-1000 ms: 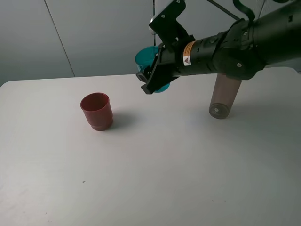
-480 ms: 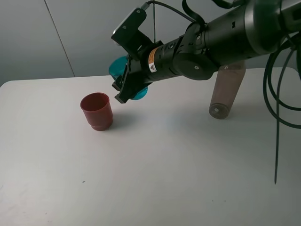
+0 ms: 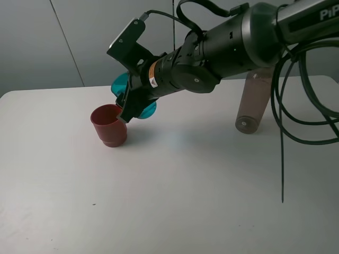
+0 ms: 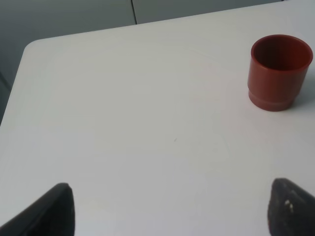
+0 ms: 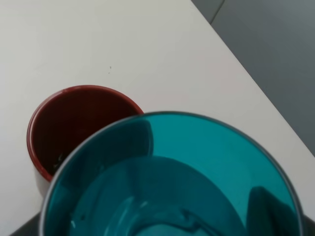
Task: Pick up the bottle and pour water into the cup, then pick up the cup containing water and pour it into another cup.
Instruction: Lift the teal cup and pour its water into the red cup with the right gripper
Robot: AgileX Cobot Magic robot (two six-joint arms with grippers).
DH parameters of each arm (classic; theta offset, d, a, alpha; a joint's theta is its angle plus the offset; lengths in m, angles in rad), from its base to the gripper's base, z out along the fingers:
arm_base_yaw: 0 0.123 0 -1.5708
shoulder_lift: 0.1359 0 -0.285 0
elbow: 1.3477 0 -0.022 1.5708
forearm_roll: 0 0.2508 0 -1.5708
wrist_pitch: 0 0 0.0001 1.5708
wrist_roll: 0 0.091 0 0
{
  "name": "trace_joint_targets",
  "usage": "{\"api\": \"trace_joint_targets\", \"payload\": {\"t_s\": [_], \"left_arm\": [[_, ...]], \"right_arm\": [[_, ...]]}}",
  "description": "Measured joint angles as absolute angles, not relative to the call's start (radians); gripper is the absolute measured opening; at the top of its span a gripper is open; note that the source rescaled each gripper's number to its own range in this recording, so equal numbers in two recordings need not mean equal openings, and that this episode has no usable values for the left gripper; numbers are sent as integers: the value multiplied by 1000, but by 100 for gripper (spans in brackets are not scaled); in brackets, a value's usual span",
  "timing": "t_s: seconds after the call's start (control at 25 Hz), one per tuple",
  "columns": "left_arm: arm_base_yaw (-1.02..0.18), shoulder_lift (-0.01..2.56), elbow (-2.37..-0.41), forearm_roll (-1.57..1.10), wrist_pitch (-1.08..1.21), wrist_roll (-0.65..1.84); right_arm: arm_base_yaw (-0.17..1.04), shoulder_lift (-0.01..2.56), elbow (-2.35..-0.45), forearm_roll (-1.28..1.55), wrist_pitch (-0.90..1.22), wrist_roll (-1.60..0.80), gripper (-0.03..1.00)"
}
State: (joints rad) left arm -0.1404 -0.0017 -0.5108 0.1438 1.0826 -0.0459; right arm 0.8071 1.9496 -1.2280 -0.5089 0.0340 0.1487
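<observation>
While the right fingers (image 3: 128,107) are pinched narrow across the side wall of the cup (image 3: 119,83), you've got it off the table (image 3: 185,211), tipped w/ its mouth toward another cup (image 3: 108,126), the red one. Its lip sits just above that red rim, on the side nearer the table's middle. The right wrist view shows the teal rim overlapping the red rim, w/ what looks like water low inside the cup (image 5: 172,172). No stream is visible, so I'd judge the second pour is abt to start, not done.

The red one stands upright toward the table's rear-left. The bottle (image 3: 253,106) stands near the rear-right edge, well apart. The left fingers (image 4: 58,209) are spread wide, empty, over bare table.

Handling, as a guess: the cup is thin, smooth, straight-walled plastic, so it's light, a bit flexible and prob. slippery, esp. if wet. The side wall is the place to hold it. Squeeze harder and the wall may bow; go slacker and it may slide as it tips. Water shifts weight toward the lip, so roll slow. The red one is light & unanchored, so a nudge could shove or topple it.
</observation>
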Motion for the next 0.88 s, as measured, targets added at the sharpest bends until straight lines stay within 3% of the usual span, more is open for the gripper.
{"api": "trace_joint_targets", "payload": {"t_s": [0.88], "left_arm": [[-140, -2, -511, 144, 1083, -46]], "right_arm": [[807, 2007, -1310, -699, 108, 149, 13]]}}
